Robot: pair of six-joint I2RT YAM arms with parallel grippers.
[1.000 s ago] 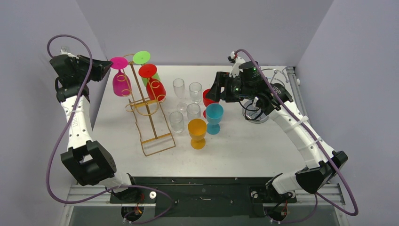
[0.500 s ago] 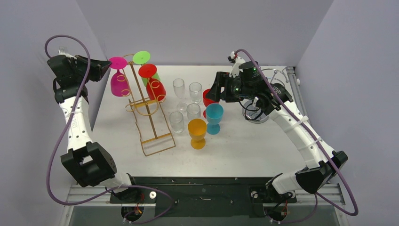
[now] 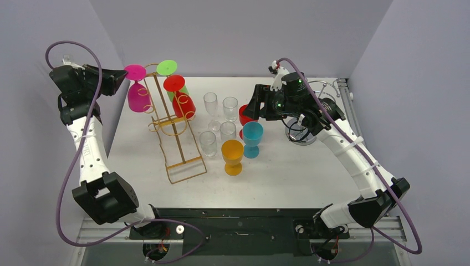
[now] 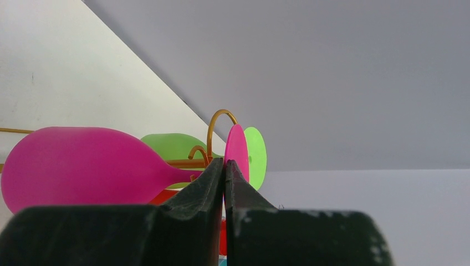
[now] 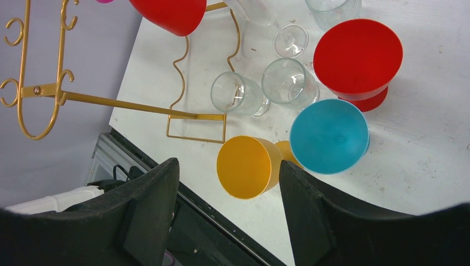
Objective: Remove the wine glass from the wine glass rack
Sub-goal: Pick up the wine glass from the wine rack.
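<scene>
One matt magenta wine glass (image 3: 138, 97)

Work surface: white table (image 3: 288, 183), matt finish, lightly scuffed and smudged. Enclosed on three sides by plain, pale lavender-grey panels: back wall (image 3: 238, 33) along far edge, left wall (image 3: 27, 166), right wall (image 3: 421, 100). Fitted at near edge with black mounting plate (image 3: 238, 221) on aluminium rails (image 3: 105, 227). Lit evenly from above; soft, short shadows only on the surface.
</scene>
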